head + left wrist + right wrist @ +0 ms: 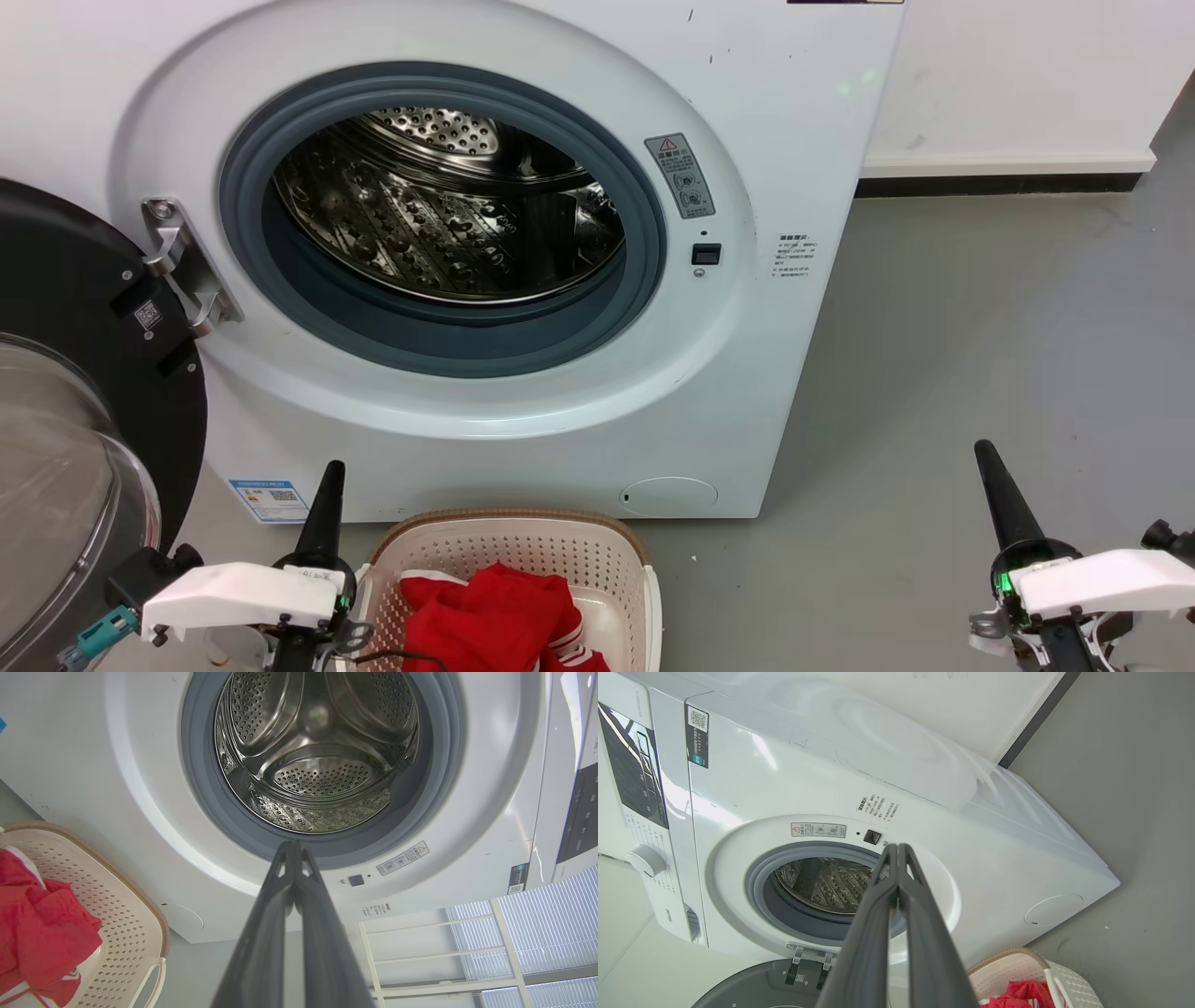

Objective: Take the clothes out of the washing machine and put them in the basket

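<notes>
The clothes (495, 621), bright red with white stripes, lie bunched inside the basket (523, 541), a cream perforated tub with a brown rim. The basket stands on the grey floor (980, 327) just in front of the washing machine (766, 112), below its port. The door (84, 373) is swung fully open to the robot's left, and the grey rubber ring frames the perforated steel drum (448, 215).

The left gripper (333, 467) is held in the air, above the basket's level and to its left, its fingers pressed together tip to tip, gripping nothing, and pointing towards the machine's front. The right gripper (983, 448) is held high over the floor, well apart from basket and machine. Its fingers are likewise closed on nothing and lean slightly towards the machine.
</notes>
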